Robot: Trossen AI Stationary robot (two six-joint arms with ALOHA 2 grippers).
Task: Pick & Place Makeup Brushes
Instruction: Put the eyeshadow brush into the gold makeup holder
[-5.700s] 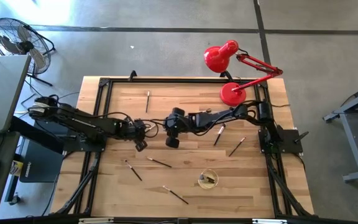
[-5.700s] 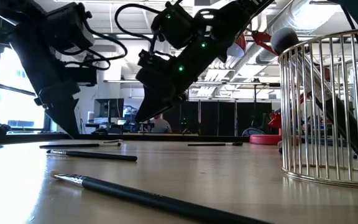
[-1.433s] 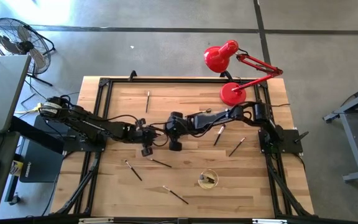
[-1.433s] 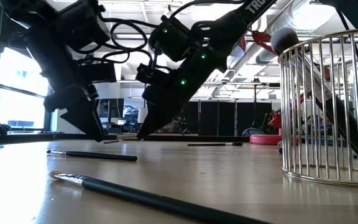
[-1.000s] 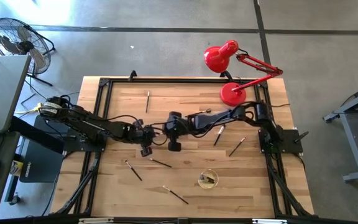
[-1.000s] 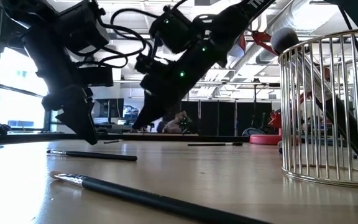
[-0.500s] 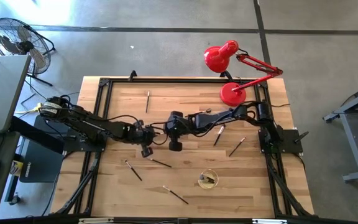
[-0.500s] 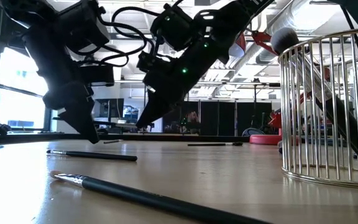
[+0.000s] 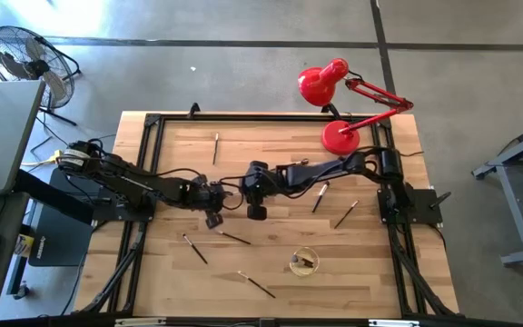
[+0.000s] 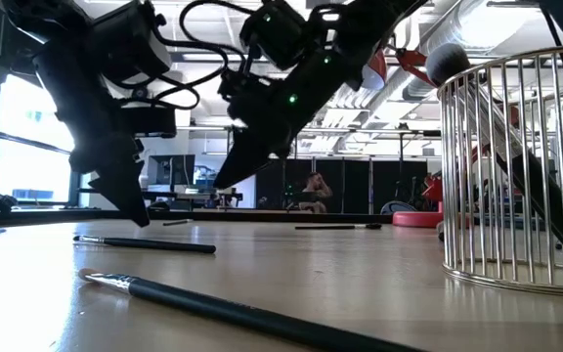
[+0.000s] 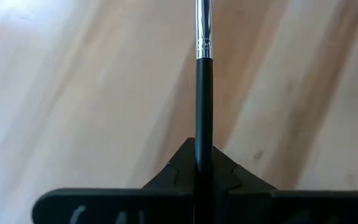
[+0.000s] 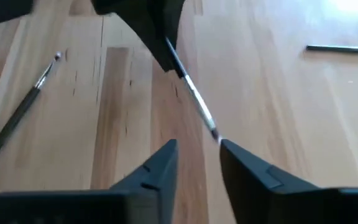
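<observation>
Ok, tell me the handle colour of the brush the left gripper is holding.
Black, with a silvery ferrule; the brush shows best in the left wrist view.

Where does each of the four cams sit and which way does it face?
High view: overhead, straight down on the table; both arms meet mid-table.
Low view: table height, level across into the room; both arms drop in from above, wire basket near.
Left wrist view: down at wood past the left gripper, shut on a dark-handled brush.
Right wrist view: past the open right gripper at that brush, held by the left gripper.
Shared: both wrist views show that one brush.
</observation>
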